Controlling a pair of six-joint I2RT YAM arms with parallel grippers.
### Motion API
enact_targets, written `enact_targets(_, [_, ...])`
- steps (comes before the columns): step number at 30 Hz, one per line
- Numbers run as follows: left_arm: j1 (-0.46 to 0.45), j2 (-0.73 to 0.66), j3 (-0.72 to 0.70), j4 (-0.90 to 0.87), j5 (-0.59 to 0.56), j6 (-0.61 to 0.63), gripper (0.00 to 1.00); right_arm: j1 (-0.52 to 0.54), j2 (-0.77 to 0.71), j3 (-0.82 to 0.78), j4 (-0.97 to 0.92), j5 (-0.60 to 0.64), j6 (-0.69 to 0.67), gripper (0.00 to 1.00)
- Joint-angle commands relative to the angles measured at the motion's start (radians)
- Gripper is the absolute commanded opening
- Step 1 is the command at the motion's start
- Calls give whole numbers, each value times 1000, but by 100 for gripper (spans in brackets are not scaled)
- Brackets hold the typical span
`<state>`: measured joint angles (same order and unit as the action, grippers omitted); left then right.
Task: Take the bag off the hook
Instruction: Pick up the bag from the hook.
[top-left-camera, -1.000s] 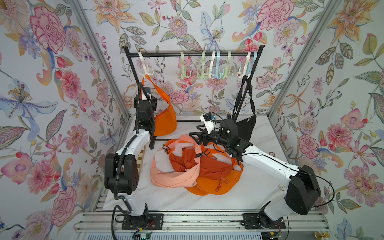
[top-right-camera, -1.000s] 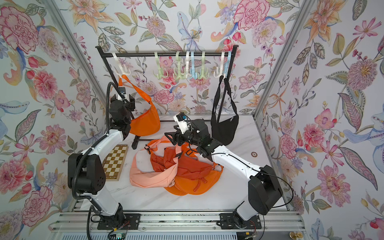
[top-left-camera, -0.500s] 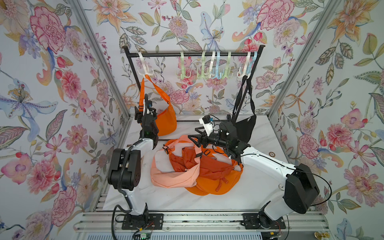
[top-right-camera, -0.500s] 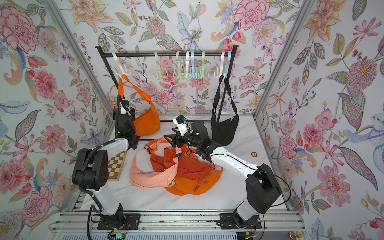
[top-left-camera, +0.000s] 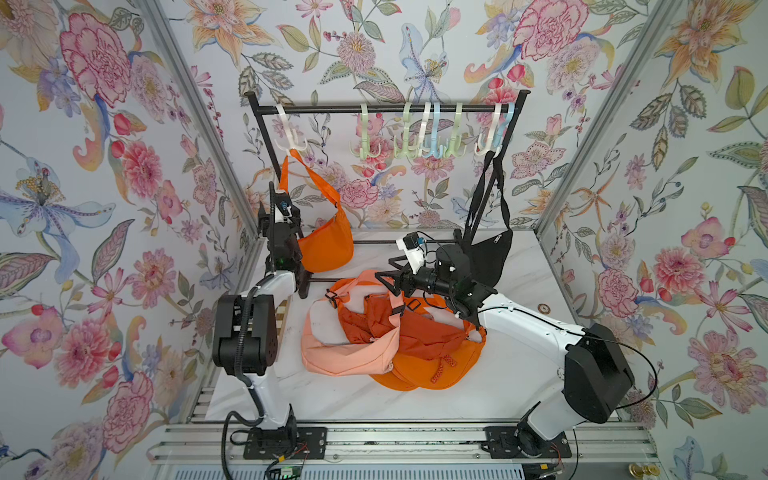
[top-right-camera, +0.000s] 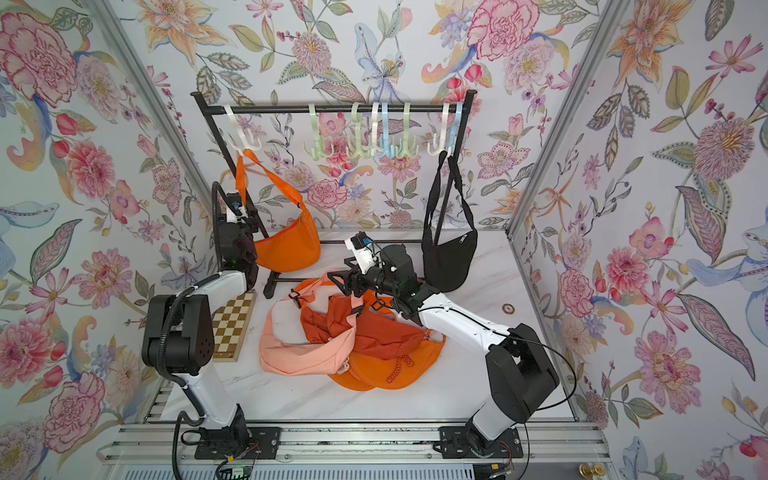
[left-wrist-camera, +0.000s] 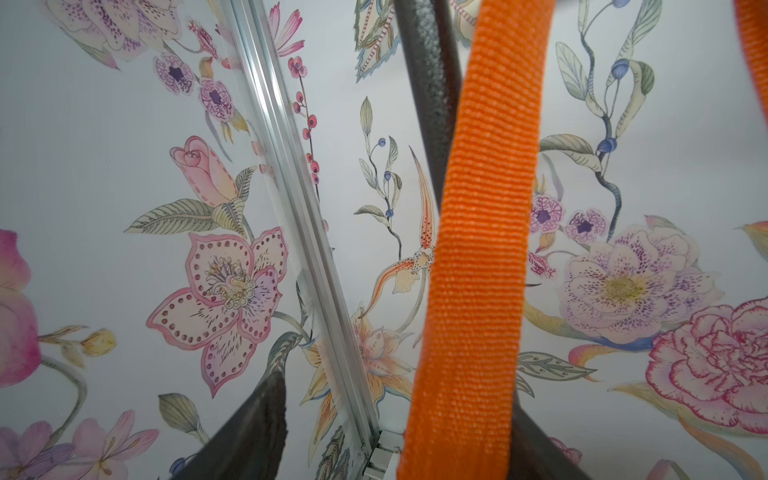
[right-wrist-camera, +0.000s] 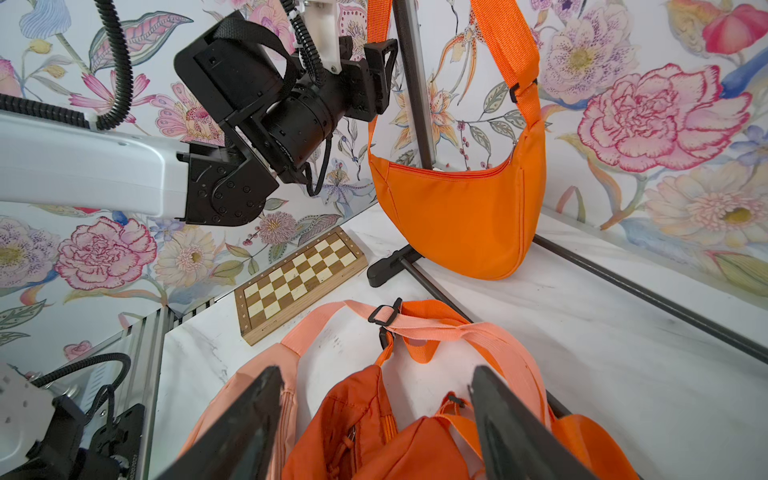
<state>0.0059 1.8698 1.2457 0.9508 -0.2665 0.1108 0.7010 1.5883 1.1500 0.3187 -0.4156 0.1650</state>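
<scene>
Orange bag (top-left-camera: 328, 245) hung from white hook (top-left-camera: 289, 135), left gripper (left-wrist-camera: 399, 399) jaws spread around its strap (left-wrist-camera: 478, 249), not clamped, right gripper (right-wrist-camera: 374, 372) gaping wide above bag pile (top-left-camera: 374, 332).

Three walls (top-left-camera: 104, 166) papered in floral print: pink peonies, orange lilies, green leaves on pale ground. Back wall (top-left-camera: 374, 54) carries same pattern. Aluminium corner posts (top-left-camera: 195, 124) mark both rear corners, slanting outward toward top of both top views. Bench (top-left-camera: 478, 395): white, marble-veined, matte. Slotted aluminium rails (top-left-camera: 395, 444) run along front edge of bench. Black metal garment rack (top-left-camera: 332, 109) stands before back wall, crossbar horizontal, feet on bench. Light even, diffuse; shadows soft.
</scene>
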Motion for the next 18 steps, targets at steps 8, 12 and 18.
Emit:
enact_targets(8, [16, 55, 99, -71, 154, -24, 34, 5, 29, -14, 31, -14, 16, 73])
enact_targets(12, [13, 32, 64, -46, 190, -43, 15, 4, 29, -19, 38, -11, 18, 73])
enact_targets(18, [-3, -17, -4, -14, 201, -49, 0, 5, 25, -12, 34, -13, 20, 73])
